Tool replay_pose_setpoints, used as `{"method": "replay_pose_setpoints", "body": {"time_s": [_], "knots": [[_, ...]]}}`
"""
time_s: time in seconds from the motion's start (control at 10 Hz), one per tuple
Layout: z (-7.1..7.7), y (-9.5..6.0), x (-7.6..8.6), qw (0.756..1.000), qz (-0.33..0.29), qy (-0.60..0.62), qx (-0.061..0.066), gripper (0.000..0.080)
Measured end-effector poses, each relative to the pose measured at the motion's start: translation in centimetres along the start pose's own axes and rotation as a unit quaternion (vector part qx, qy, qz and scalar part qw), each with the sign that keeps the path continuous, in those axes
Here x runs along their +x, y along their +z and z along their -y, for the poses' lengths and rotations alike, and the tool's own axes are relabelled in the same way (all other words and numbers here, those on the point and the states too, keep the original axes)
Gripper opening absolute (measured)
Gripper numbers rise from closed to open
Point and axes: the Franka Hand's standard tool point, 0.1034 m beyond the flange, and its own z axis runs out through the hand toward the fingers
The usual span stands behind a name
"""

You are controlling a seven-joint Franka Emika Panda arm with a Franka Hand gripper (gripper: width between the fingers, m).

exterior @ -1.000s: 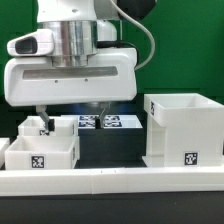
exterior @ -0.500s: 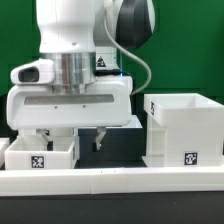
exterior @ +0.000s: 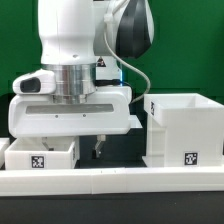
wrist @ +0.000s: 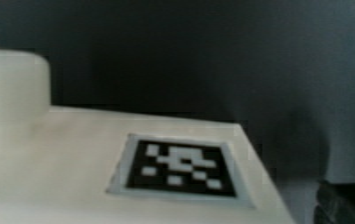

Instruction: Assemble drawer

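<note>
Exterior view low, frontal, near, wrist view close over tagged white part (wrist: 85, 135)

White drawer case (exterior: 183, 125), white small box (exterior: 55, 152), black-and-white checkered tag (wrist: 179, 165), green backdrop (exterior: 195, 45), black tabletop (exterior: 125, 150)

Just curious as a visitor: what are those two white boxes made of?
The large box and the small box both look like matte white plastic, possibly 3D-printed: thick even walls, no grain or shine. Their black-and-white tags seem printed stickers.
</note>
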Motion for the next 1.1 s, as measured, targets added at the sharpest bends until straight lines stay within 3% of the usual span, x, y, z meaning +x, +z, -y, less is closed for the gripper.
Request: {"method": "replay_pose_setpoints", "body": {"time_s": [0.1, 0.2, 0.3, 0.4, 0.5, 0.6, 1.1], "knots": [[0.04, -0.02, 0.04, 1.000, 0.000, 0.000, 0.000, 0.0537], [0.03, -0.02, 0.04, 1.000, 0.000, 0.000, 0.000, 0.0537], [0.03, -0.02, 0.04, 1.000, 0.000, 0.000, 0.000, 0.0353], [0.03, -0.02, 0.04, 1.000, 0.000, 0.000, 0.000, 0.0219], [0.03, -0.02, 0.04, 1.000, 0.000, 0.000, 0.000, 0.0219], [0.04, -0.02, 0.03, 1.000, 0.000, -0.001, 0.000, 0.0059], [0.04, -0.02, 0.03, 1.000, 0.000, -0.001, 0.000, 0.0041]]}}
